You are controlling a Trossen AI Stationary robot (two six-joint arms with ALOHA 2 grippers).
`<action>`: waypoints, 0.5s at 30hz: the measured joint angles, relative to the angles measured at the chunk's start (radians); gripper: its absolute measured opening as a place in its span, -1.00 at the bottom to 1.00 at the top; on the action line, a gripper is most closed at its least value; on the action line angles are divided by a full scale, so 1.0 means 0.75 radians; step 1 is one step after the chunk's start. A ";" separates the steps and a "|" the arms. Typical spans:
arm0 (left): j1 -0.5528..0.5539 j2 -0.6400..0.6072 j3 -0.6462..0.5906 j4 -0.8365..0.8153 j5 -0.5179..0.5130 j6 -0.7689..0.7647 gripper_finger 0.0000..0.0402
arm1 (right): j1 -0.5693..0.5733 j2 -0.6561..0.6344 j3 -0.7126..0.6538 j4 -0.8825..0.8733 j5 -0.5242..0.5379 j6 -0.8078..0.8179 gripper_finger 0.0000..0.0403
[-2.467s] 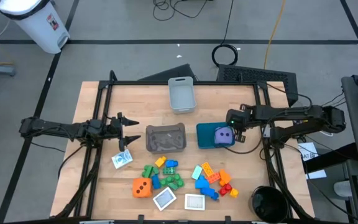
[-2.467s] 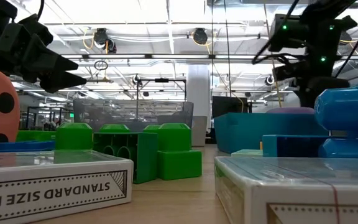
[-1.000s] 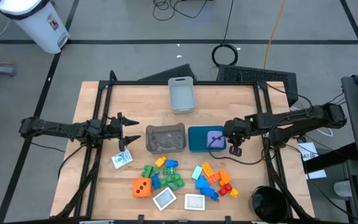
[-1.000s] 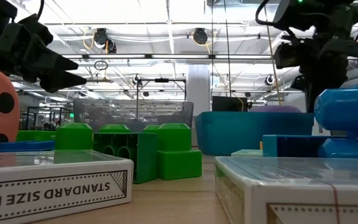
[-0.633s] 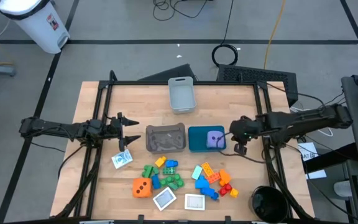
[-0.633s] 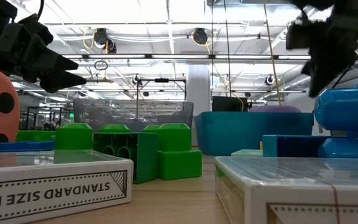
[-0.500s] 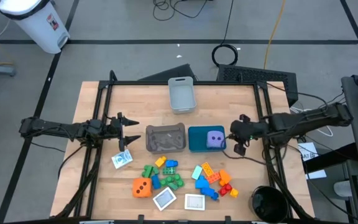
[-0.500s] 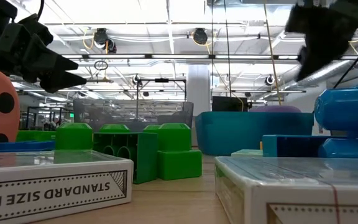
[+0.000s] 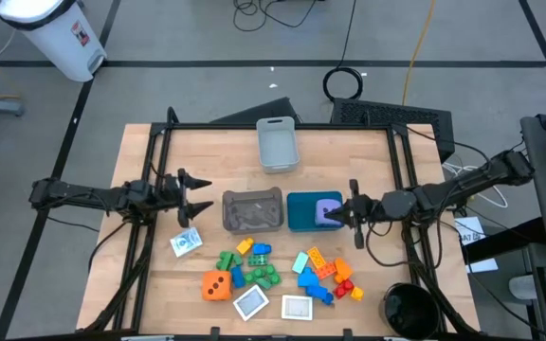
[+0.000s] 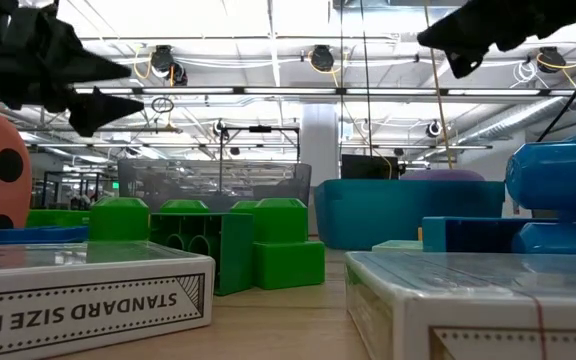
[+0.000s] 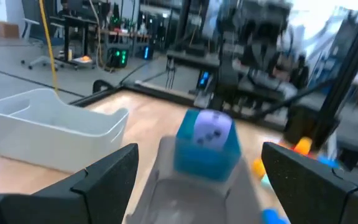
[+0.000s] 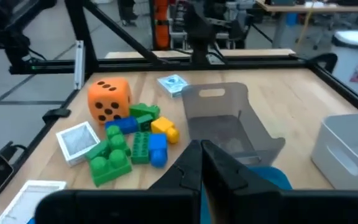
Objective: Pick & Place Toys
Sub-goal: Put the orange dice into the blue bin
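Note:
Bright bricks lie in two heaps (image 9: 252, 265) (image 9: 325, 273) near the table's front, beside an orange die (image 9: 216, 285) and two white-edged cards (image 9: 251, 303) (image 9: 298, 307). A small card (image 9: 187, 241) lies left of them. A purple die (image 9: 329, 209) sits in the teal bin (image 9: 301, 213). My right gripper (image 9: 351, 210) is shut and points level at that bin's right side, raised above the table. My left gripper (image 9: 202, 196) stands open, level, left of the grey bin (image 9: 253, 210), with nothing between its fingers.
A pale grey bin (image 9: 277, 144) stands at the far middle. A black frame (image 9: 282, 126) rims the table. A black cup (image 9: 410, 308) stands at the front right corner. Bare wood lies between the bins and the far left corner.
My right gripper has moved left, risen, and tipped from pointing down to level, staying shut. The teal bin with the purple die has shifted a little to the left. My left gripper has tipped up a little.

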 joint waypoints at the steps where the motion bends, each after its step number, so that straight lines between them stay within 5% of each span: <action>1: 0.000 0.000 0.000 0.007 0.000 -0.028 0.73 | 0.002 -0.001 -0.015 0.015 0.000 -0.002 -1.00; 15: 0.000 0.000 0.000 0.062 -0.078 -0.223 0.73 | 0.006 -0.223 -0.196 0.064 -0.032 -0.059 -1.00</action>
